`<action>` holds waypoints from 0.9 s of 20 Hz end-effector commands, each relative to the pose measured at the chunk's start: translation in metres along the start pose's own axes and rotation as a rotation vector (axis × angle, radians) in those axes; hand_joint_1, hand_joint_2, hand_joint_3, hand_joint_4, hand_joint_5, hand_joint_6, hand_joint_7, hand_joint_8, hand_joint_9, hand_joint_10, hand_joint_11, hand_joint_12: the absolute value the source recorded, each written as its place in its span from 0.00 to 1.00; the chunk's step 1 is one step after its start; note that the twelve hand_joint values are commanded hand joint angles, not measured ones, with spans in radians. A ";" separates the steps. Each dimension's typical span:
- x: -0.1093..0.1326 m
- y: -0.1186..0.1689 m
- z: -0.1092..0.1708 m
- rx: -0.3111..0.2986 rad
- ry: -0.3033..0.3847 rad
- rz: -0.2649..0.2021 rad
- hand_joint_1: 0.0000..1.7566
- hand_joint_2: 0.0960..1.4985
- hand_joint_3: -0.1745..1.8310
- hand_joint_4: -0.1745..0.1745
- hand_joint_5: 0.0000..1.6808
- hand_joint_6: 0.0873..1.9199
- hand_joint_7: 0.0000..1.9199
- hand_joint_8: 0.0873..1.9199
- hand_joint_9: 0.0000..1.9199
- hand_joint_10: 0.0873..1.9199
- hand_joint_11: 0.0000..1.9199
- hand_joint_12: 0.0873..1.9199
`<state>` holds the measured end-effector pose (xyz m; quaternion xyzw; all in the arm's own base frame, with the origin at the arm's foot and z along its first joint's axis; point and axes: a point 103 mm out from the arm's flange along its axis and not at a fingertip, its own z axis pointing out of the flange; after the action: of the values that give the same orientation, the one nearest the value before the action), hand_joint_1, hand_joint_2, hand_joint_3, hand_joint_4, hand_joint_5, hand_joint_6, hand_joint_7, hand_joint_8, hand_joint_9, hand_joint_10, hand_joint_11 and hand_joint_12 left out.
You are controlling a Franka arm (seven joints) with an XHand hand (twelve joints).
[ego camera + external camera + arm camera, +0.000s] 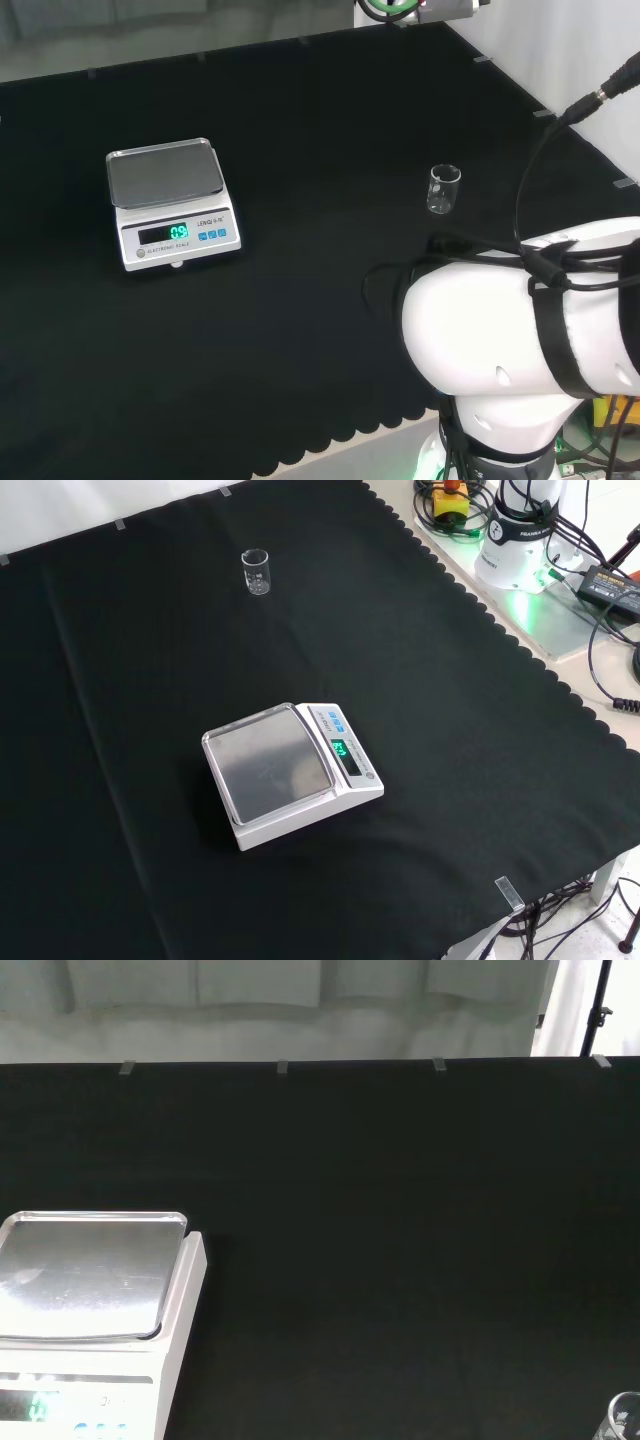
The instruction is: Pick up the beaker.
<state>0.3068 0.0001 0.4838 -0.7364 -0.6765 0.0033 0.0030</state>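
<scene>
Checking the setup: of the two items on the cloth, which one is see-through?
The beaker: clear glass, standing upright alone. The scale is opaque white with a metal pan.

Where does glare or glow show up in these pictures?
Front view: green glow on the plate by the arm's base; head view: the white scale's green display is lit; wrist view: its steel pan reflects pale light; the small clear glass beaker shows faint highlights.

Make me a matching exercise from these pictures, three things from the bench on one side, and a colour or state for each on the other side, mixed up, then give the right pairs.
Things:
1. beaker
2. scale's weighing pan
3. cloth

Descriptions:
A. black, covering the bench
B. clear, standing upright on its own
C. silvery metal with nothing on it

Pairs: 1-B, 2-C, 3-A
</scene>
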 end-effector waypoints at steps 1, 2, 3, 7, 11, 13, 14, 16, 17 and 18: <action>0.002 0.002 0.002 -0.006 -0.009 0.012 0.00 0.57 0.34 0.44 0.01 0.01 0.00 0.13 0.00 0.26 0.01 0.70; 0.002 0.003 0.003 -0.006 -0.006 0.020 0.00 0.58 0.32 0.44 0.01 0.00 0.00 0.12 0.00 0.25 0.00 0.71; -0.011 0.000 0.004 -0.016 0.019 0.039 0.00 0.59 0.31 0.43 0.02 0.00 0.00 0.11 0.00 0.25 0.00 0.72; -0.015 0.003 0.008 -0.003 0.000 0.023 0.00 0.60 0.29 0.43 0.02 0.00 0.00 0.11 0.00 0.25 0.00 0.73; -0.013 0.012 0.021 -0.012 0.019 0.049 0.00 0.61 0.29 0.43 0.02 0.00 0.00 0.11 0.00 0.25 0.00 0.73; -0.029 0.011 0.029 -0.033 0.036 0.063 0.00 0.61 0.29 0.43 0.02 0.00 0.00 0.11 0.00 0.25 0.00 0.73; -0.037 0.011 0.033 -0.041 0.037 0.069 0.00 0.61 0.28 0.43 0.02 0.00 0.00 0.11 0.00 0.25 0.00 0.73; -0.052 0.011 0.043 -0.049 0.042 0.094 0.00 0.62 0.27 0.43 0.03 0.00 0.00 0.12 0.00 0.25 0.00 0.73; -0.059 0.012 0.048 -0.051 0.045 0.106 0.00 0.62 0.27 0.42 0.03 0.00 0.00 0.12 0.00 0.25 0.00 0.73; -0.068 0.012 0.054 -0.051 0.050 0.120 0.00 0.62 0.27 0.42 0.04 0.00 0.00 0.12 0.00 0.26 0.00 0.73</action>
<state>0.3140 -0.0215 0.4596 -0.7520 -0.6591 -0.0086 0.0001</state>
